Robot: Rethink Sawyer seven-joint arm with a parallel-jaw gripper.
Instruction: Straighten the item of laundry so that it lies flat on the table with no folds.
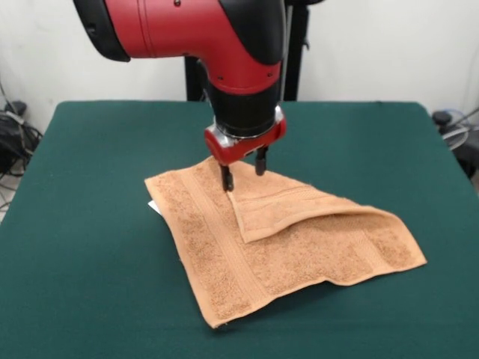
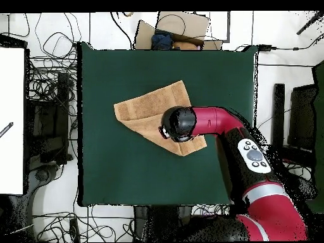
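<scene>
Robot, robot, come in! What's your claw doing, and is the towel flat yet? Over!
Gripper open, tips hovering above the towel. Towel not flat: one corner flap folded over the top. Nothing else on the table. Over.

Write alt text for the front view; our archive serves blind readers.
An orange-tan towel lies on a green table with one corner folded over. The red arm's tool stands open, its tips hovering above the towel.
</scene>
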